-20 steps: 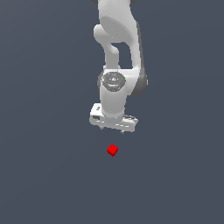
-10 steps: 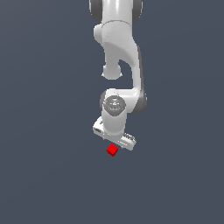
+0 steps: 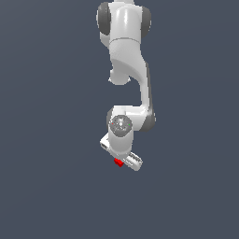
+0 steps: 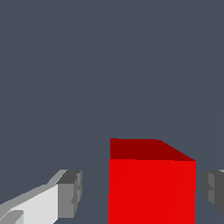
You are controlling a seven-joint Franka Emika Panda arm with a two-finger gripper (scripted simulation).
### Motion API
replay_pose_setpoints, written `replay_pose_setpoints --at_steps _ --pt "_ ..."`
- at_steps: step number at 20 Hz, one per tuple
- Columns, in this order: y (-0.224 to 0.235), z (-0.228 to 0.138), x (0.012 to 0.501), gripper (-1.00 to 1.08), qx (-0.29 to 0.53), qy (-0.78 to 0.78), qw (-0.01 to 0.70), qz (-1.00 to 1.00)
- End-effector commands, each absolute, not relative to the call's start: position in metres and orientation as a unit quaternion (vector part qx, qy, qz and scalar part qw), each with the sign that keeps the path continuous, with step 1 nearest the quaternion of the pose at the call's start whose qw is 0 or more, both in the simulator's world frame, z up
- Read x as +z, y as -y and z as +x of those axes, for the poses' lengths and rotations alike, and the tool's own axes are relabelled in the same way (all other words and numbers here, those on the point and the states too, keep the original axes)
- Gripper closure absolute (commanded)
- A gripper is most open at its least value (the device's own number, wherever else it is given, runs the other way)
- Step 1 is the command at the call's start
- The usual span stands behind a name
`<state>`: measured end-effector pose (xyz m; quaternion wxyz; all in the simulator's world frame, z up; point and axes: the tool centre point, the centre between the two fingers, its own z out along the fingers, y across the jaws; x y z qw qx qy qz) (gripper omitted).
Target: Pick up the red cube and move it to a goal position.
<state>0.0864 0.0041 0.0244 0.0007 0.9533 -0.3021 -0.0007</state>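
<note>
Hand (image 4: 141, 192) straddles red cube (image 4: 151, 188) (plain grey ground (image 3: 51, 140)).

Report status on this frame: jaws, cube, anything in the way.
Gripper low over the floor, jaws open, a gap showing on each side of the red cube. Cube sits between the jaws, not yet clamped. Nothing else in view to obstruct.

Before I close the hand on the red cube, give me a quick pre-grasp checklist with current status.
1. Red cube lies between the fingers: ok.
2. Hand open, gaps showing on both sides of the cube: ok.
3. Cube centred in the hand: not ok, it sits nearer one finger.
4. Hand lowered to cube level: ok, exterior view shows the cube at the hand.
5. Goal position visible: cannot tell, no marker in view.
</note>
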Motion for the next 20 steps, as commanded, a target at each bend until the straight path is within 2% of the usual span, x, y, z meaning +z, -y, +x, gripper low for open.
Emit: replay_pose_setpoints --at_steps 1,5,6,20 --pt "-0.0035 0.0895 0.021 -0.92 0.0 0.311 0.0 0.951" --pt "-0.0027 0.0907 0.02 -0.92 0.0 0.313 0.0 0.95" --pt "-0.0027 0.0907 0.02 1.08 0.0 0.313 0.0 0.95" --pt "-0.0031 0.0895 0.0234 1.08 0.0 0.313 0.0 0.95"
